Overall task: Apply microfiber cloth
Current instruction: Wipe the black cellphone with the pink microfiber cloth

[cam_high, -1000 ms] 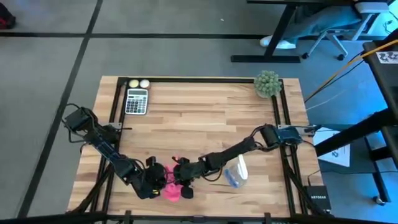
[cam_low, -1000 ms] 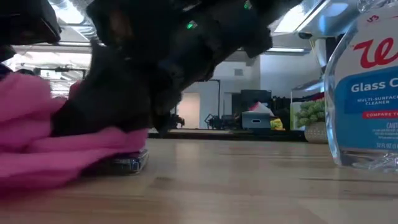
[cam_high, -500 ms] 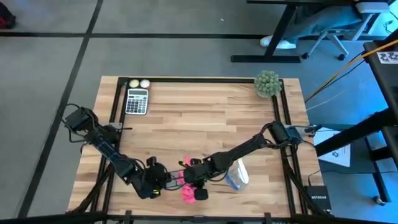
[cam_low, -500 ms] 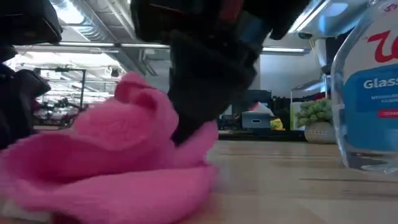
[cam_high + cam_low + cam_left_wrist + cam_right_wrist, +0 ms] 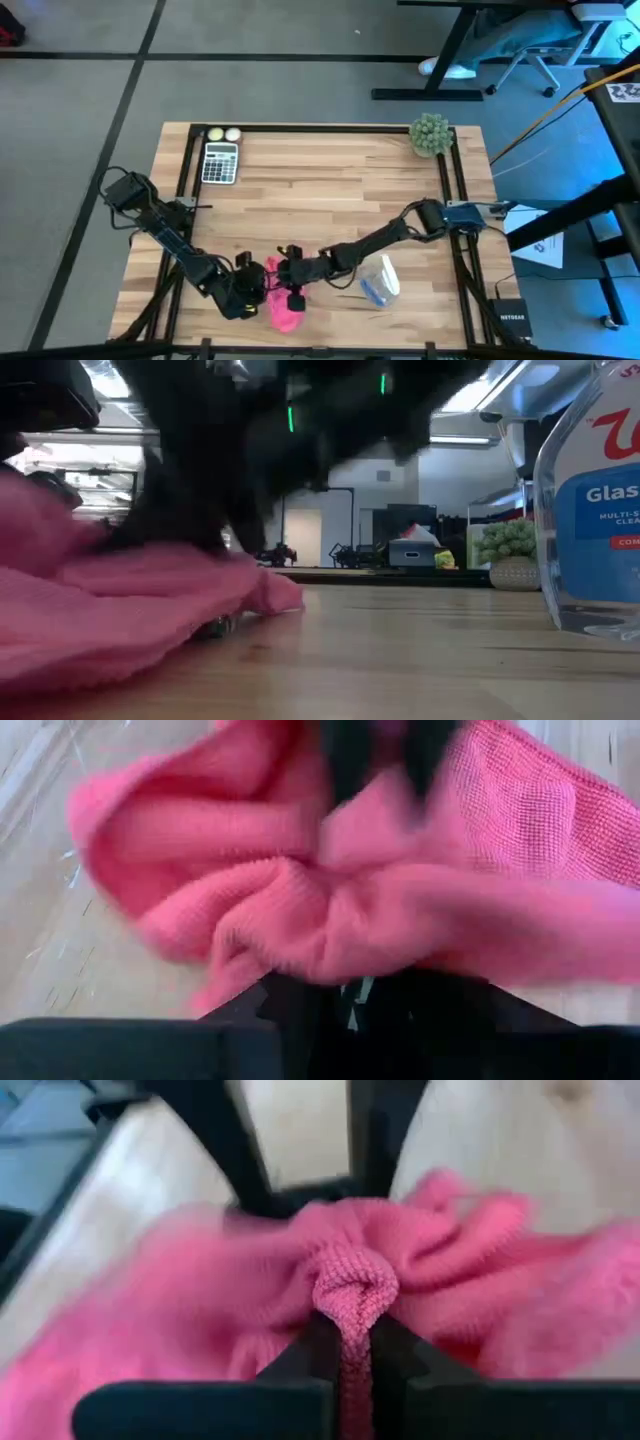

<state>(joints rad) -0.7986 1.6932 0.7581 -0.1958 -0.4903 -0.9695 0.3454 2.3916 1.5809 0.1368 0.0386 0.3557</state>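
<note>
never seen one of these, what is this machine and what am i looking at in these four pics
It is a robot with two dark jointed arms working at a wooden table. One picture looks straight down, one sits at table height, and two come from cameras on the arms' wrists. The right gripper pinches a fold of the pink microfiber cloth near the table's front edge. The left gripper sits right beside the cloth; whether it grips anything is unclear. Also on the table are a glass cleaner spray bottle, a calculator, two small balls and a small green plant.
</note>
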